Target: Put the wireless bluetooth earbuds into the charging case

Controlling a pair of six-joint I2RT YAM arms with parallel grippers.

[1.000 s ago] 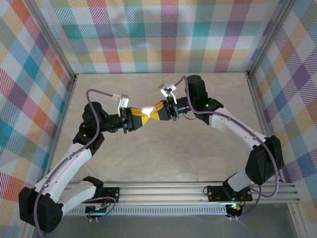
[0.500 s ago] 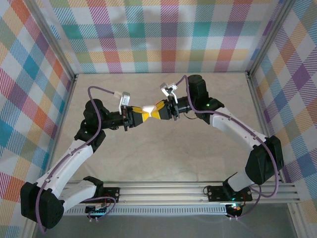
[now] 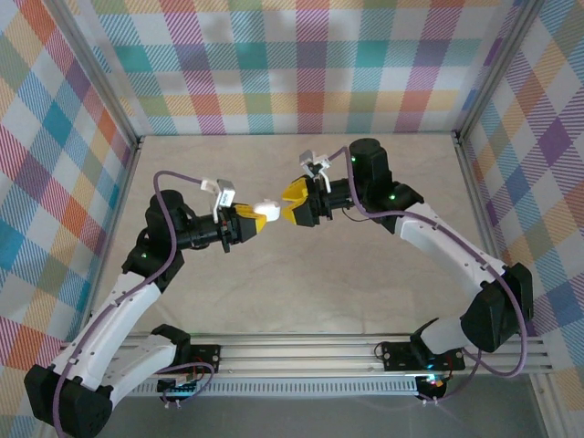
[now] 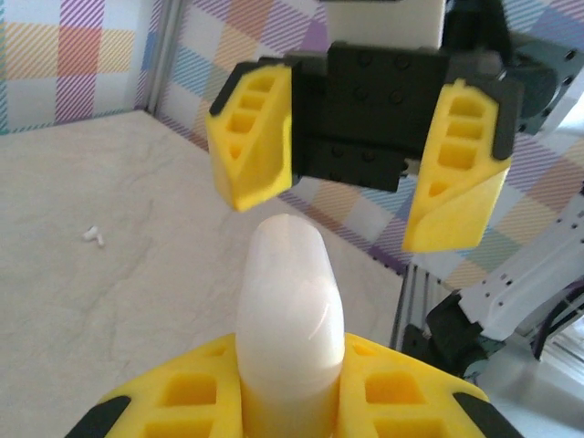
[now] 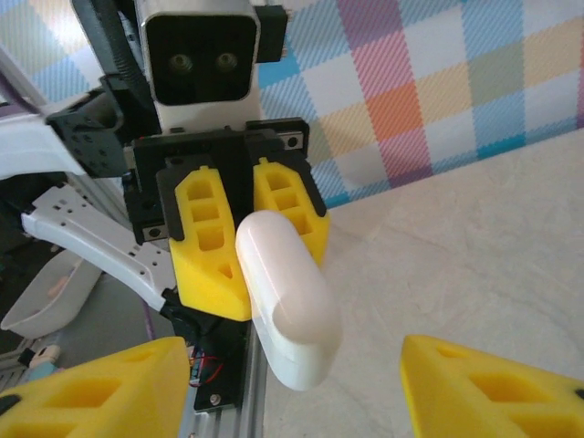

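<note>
Left end effector (image 3: 255, 216) clamped on white charging case (image 3: 267, 209), right end effector (image 3: 288, 203) spread apart opposite

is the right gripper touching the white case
Apart. The right wrist view shows the open fingers of the right gripper flanking the white case, with clear gaps on both sides.

Marbled beige table (image 3: 301, 292), plaid walls (image 3: 274, 64)

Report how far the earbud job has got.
Done: the white case is clamped in the left gripper, off the table. In hand: the right gripper faces it, open and empty. Left: the case looks shut and a white earbud lies on the table, uninserted.
</note>
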